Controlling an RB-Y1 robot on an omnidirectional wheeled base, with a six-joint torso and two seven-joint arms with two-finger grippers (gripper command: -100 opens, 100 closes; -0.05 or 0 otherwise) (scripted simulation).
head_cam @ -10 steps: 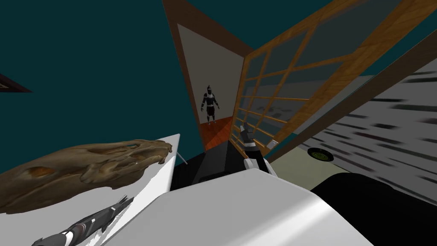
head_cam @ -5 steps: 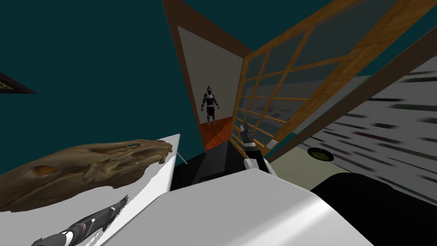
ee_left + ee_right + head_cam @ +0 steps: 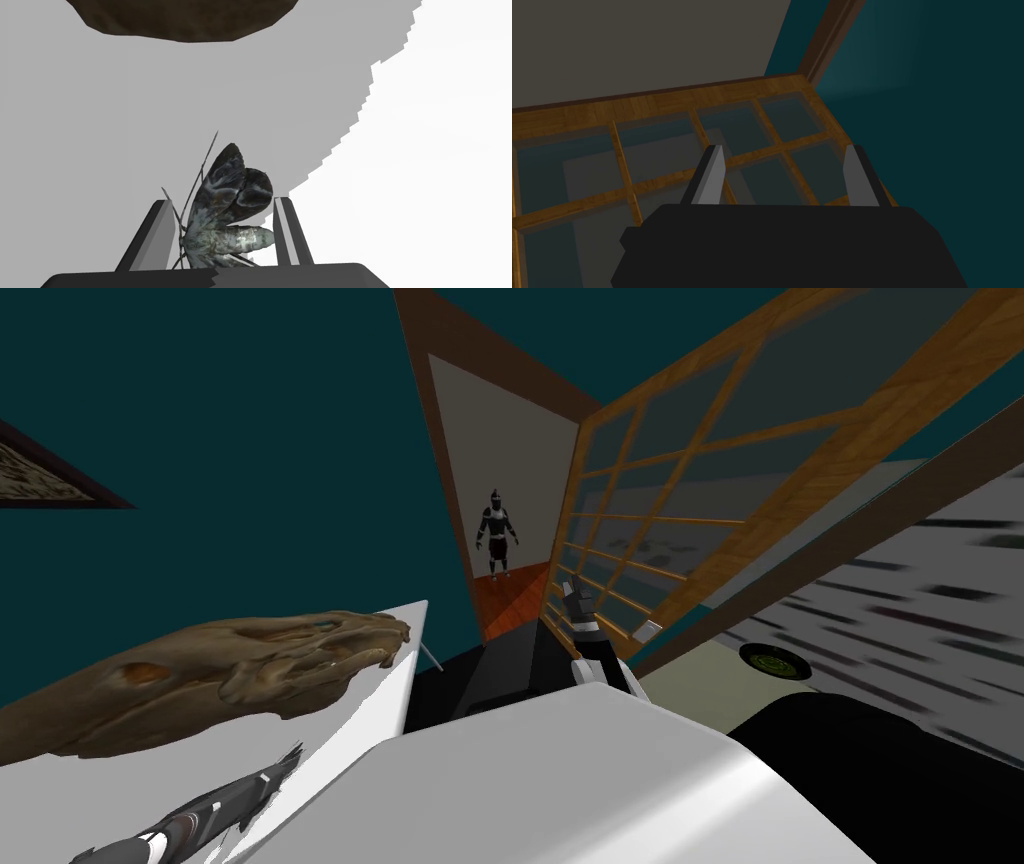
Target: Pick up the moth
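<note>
Left jaws pinch the moth (image 3: 225, 215). Its pale body lies crosswise between the two fingers (image 3: 152, 235), touching them on either side. The dark mottled wings are folded up and stand out past the fingertips, with thin antennae reaching further. Whether it touches the surface below I cannot tell.

Beneath it is the white table (image 3: 100, 125), partly in shade and partly brightly lit. In the head view the left forearm (image 3: 190, 816) reaches over the table close to its near edge. Beyond the jaws a large brown skull (image 3: 220, 673) lies on the table. Its snout ends just short of the far corner.

Right jaws are spread with nothing between the fingers (image 3: 712, 175). That arm (image 3: 590, 638) is held out ahead, off the table, in front of a wooden-framed glazed door (image 3: 700, 488).

A round dark green disc (image 3: 772, 662) lies on the pale floor on the far side of the door. Farther off, through a doorway, a dark armoured figure (image 3: 497, 533) stands on a red-brown floor.
</note>
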